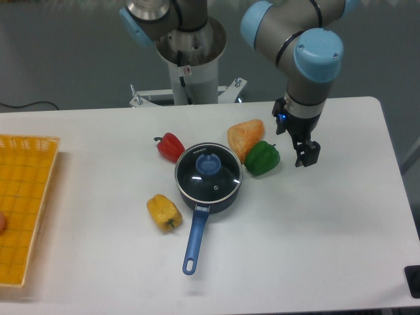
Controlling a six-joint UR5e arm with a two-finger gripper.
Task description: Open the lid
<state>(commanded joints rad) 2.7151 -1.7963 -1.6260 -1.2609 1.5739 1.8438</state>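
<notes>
The round clear glass lid [220, 178] with a thin metal rim and a blue knob [209, 164] sits closed on the dark blue saucepan [209, 197] at the middle of the table. The saucepan's long blue handle [194, 240] points toward the front. My gripper [306, 157] hangs to the right of the saucepan, just right of the green pepper, apart from the lid. Its jaws are wide open and hold nothing.
A red pepper [171, 146], an orange pepper [245, 138] and a green pepper [262, 157] ring the back of the saucepan. A yellow pepper [163, 212] lies at its front left. A yellow basket [23, 203] stands at the left edge.
</notes>
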